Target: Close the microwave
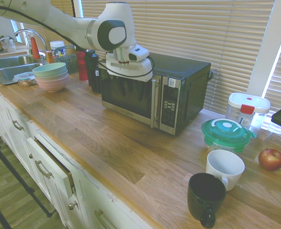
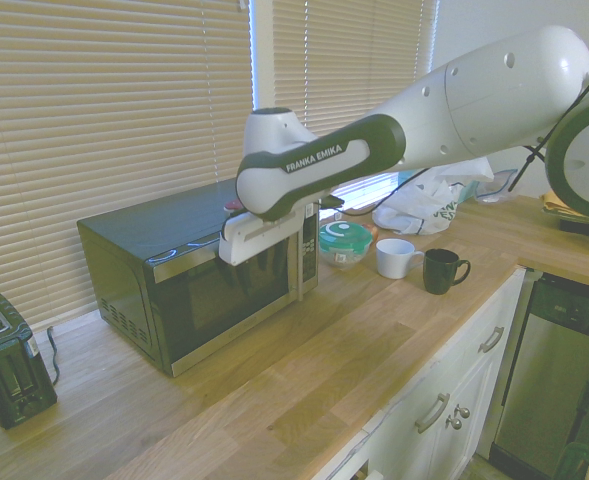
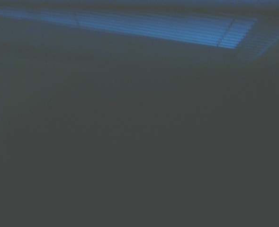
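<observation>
The black microwave (image 1: 152, 93) stands on the wooden counter with its dark glass door flush against the front, the silver handle (image 1: 154, 102) beside the button panel (image 1: 170, 106). My gripper (image 1: 130, 86) hangs right in front of the upper part of the door, close to the glass. From the other side the microwave (image 2: 189, 275) shows the same flat front, with the gripper (image 2: 264, 245) at the door's upper right. The wrist view is filled by dark glass (image 3: 139, 142) with a blue reflection of window blinds.
Stacked bowls (image 1: 50, 76) and dark bottles (image 1: 90, 67) stand left of the microwave, near a sink (image 1: 6, 67). To its right are a green-lidded container (image 1: 225, 133), a white cup (image 1: 224, 167), a black mug (image 1: 205, 196) and an apple (image 1: 271, 159). A black toaster (image 2: 9, 370) stands apart.
</observation>
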Controlling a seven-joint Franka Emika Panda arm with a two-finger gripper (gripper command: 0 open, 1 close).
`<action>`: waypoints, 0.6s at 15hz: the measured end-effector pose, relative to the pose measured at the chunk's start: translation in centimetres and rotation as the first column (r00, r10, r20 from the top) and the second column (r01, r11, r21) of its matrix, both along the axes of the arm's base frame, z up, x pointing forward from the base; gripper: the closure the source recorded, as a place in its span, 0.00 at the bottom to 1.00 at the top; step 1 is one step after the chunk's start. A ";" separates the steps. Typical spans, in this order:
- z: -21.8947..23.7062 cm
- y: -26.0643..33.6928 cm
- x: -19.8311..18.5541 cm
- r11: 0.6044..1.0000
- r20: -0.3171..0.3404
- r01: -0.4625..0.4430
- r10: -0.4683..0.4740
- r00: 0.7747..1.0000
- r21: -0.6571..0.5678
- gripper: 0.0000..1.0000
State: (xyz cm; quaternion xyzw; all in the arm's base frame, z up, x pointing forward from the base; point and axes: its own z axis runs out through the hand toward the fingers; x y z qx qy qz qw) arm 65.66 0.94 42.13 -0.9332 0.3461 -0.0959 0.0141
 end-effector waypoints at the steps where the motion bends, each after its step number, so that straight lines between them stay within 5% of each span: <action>1: -0.2 -0.1 -0.9 1.000 0.011 -0.005 0.005 1.000 0.005 0.00; 9: -4.3 0.2 -12.5 0.999 0.005 -0.039 0.039 0.999 0.007 0.00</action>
